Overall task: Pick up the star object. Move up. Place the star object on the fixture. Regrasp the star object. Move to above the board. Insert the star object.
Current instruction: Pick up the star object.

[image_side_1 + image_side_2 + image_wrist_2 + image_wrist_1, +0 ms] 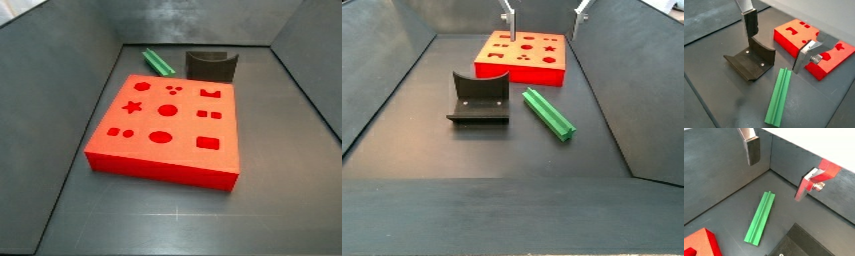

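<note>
The star object is a long green bar (548, 112) with a star-shaped profile. It lies flat on the floor between the fixture (478, 97) and the side wall, and shows in both wrist views (759, 218) (779, 97). My gripper (775, 47) is open and empty, well above the floor and above the bar's far end. One finger (751, 27) hangs to one side of the bar, the other to the other side. In a side view only the fingertips (508, 18) show, above the board (523, 55).
The red board (167, 120) has several shaped holes, including a star hole (132, 107). The fixture (210, 64) and the green bar (159, 62) lie in front of it there. Dark walls (609, 70) enclose the floor on all sides.
</note>
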